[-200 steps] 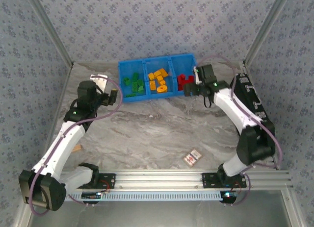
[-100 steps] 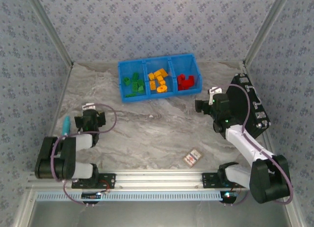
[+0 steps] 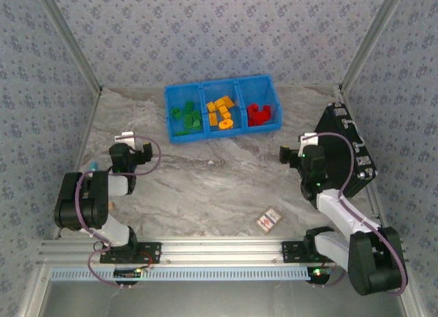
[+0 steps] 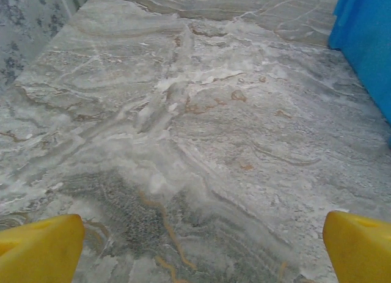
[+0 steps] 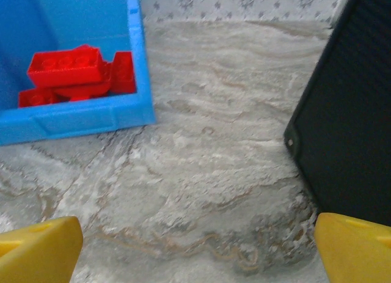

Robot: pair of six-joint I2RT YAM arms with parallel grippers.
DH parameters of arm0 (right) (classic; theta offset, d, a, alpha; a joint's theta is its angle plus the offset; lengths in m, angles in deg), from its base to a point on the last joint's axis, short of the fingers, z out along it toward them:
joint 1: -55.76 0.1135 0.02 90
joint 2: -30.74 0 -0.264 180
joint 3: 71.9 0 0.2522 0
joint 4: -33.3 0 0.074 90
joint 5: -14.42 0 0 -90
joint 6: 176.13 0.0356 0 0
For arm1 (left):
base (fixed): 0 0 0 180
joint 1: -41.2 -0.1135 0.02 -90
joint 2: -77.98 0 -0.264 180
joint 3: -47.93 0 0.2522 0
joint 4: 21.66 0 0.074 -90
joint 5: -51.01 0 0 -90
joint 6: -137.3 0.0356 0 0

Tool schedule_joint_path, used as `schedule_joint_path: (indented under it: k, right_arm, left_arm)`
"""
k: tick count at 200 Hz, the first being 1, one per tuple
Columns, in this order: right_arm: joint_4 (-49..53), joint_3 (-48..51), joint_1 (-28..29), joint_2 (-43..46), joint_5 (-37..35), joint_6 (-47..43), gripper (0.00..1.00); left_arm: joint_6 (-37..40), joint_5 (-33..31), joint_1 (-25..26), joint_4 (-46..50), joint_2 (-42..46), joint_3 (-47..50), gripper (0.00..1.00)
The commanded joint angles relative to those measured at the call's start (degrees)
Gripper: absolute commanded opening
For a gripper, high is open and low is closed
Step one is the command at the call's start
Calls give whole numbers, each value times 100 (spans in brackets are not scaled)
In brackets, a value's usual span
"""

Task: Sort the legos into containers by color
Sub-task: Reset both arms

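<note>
Folded back between papered walls point(image 3: 205, 29), left tool point(image 4: 201, 246) and right tool point(image 5: 197, 249) gape wide above the marbled table point(image 3: 205, 187).

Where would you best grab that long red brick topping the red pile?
Probably across the two long sides of the long red plastic brick, coming straight down: it lies topmost, studs up, and the walls of the bright blue plastic bin block any sideways approach.
</note>
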Motion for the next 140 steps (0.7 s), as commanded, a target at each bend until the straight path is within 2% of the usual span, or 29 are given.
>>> schedule_joint_path:
  k: [1,21,31,52,71,85,94,105,114,126,134,140]
  right_arm:
    - [-457,190,-327,-131,187,-184,99]
    - [-1311,627,-692,-565,759,-158,99]
    - [-975,464,-809,-559,1017,-228,99]
    - [-2275,776,-895,-913,1105,-231,99]
    - [-1978,357,-1011,-1311,1164,-270,99]
    - [-2119,207,-1023,-1605,1212,-535,99]
    - [-2495,199,-1047,-1908,1215,-607,99]
    - [-2618,56,-1247,-2359,1581,-514,99]
    - [-3262,56,-1241,-2881,1590,-471,99]
    - [-2532,-70,-1215,-2670,1485,-528,99]
    - [-3053,46,-1202,-2807,1461,-507,99]
    - [-2902,2,-1198,-2779,1460,-507,99]
  left_arm:
    - [12,315,-12,-58,21,-68,100]
    - [20,291,6,-30,29,-82,100]
    - [37,241,36,-27,29,-84,100]
    - [72,133,90,-24,29,-84,100]
    - [73,133,90,-22,29,-86,100]
    - [73,132,94,-23,29,-84,100]
    - [73,133,90,-23,29,-84,100]
    - [73,133,93,-23,28,-84,100]
    - [66,135,88,-23,29,-84,100]
    - [75,141,90,-15,29,-90,100]
    - [75,138,92,-19,29,-89,100]
    - [74,139,94,-21,29,-84,100]
